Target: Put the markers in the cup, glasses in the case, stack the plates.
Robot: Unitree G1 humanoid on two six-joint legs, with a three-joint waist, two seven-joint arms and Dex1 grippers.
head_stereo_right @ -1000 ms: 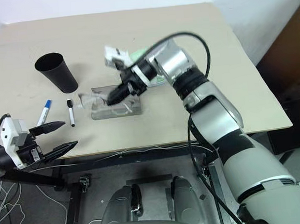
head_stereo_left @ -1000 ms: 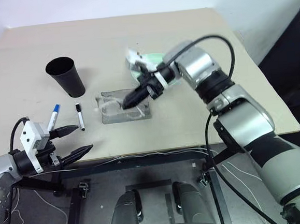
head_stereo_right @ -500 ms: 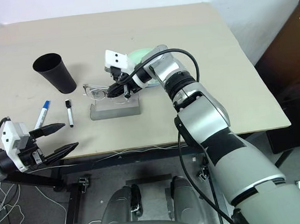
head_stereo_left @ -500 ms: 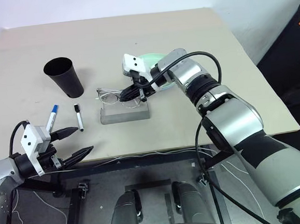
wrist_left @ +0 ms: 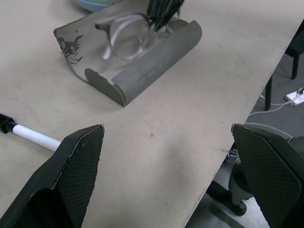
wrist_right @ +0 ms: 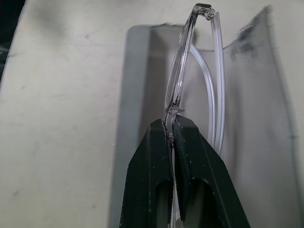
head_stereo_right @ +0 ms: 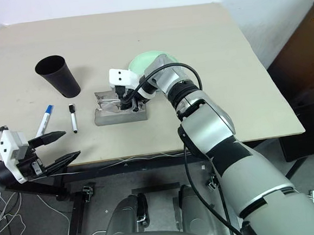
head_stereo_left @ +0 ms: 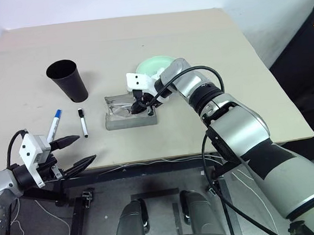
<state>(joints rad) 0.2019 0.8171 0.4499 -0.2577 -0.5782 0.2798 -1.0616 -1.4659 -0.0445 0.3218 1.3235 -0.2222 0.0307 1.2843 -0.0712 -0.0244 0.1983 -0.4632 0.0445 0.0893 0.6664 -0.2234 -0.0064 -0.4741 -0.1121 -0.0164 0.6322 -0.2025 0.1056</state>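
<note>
Two head views looking steeply down over the table (head_stereo_left: 195,44) from its near edge, the case (head_stereo_left: 131,119) near centre in both, left wrist view low over the table edge facing the case (wrist_left: 142,71) at twelve o'clock, right wrist view close above it (wrist_right: 142,95)

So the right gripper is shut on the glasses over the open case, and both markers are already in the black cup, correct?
Not quite. The right gripper is shut on the glasses over the open case, but both markers, blue-capped and black-capped, lie on the table beside the cup, as the left eye view shows.
</note>
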